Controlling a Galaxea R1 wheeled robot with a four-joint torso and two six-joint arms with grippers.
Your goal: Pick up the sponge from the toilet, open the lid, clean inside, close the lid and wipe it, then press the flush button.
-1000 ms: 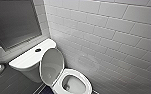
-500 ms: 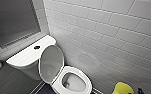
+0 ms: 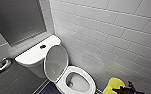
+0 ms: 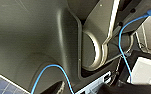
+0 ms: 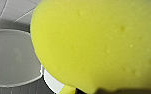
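Observation:
The white toilet [image 3: 90, 80] stands in the corner, its bowl open. Its oval lid [image 3: 55, 61] is raised and leans back against the tank [image 3: 28, 56]. The small dark flush button [image 3: 43, 46] sits on the tank's flat top. The yellow sponge [image 3: 113, 84] hangs at the lower right, to the right of the bowl, with my right gripper [image 3: 122, 90] shut on it. In the right wrist view the sponge [image 5: 98, 42] looms large, with the raised lid [image 5: 11, 57] behind it.
A white tiled wall [image 3: 111, 37] runs close along the toilet's right side. A metal grab bar [image 3: 1, 66] is fixed to the left wall under a dark panel [image 3: 16, 20]. Dark floor tiles [image 3: 47, 90] lie left of the bowl.
The sponge in my right gripper has come up into the head view at the lower right. The toilet and its lid stand as before.

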